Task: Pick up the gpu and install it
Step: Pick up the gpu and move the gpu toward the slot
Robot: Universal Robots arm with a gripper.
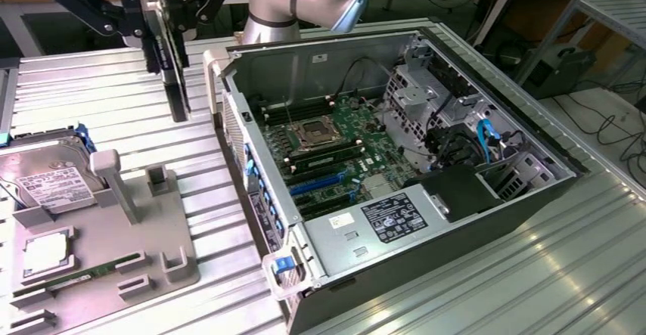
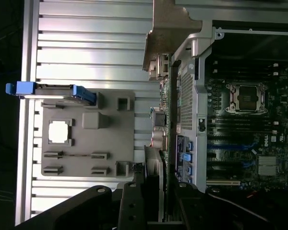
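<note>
Above the ribbed metal table [image 1: 525,274], between tray and case: one record of my work area, items as found.

1. My gripper [image 1: 159,17]. It was clamped on the gpu [image 1: 178,93], one black finger on each flat face. In the wrist view the gripper [image 2: 161,194] had the card running straight out from between its fingers [image 2: 129,206].
2. The gpu. It hung upright and edge-down in my grip, in the air over the table. It was just beside the outer wall of the computer case [image 1: 234,134], on the exterior view's left of it, and not inside. In the wrist view the gpu [image 2: 165,124] showed edge-on along that wall, with its pale metal bracket [image 2: 170,33] at the end farthest from my fingers.
3. My arm [image 1: 293,2]. Its grey body stood behind the case.
4. Computer case. It lay open side up, showing the motherboard [image 1: 349,150], a processor socket [image 1: 313,131], blue slots [image 1: 318,184] and a labelled power supply [image 1: 399,218].
5. Grey tray [image 1: 151,229]. It sat on the table on the exterior view's left, well apart from the card.
6. Tray contents. There was a hard drive [image 1: 45,184] with a white label and blue rails, a processor chip [image 1: 45,252] and a narrow memory stick [image 1: 91,274].
</note>
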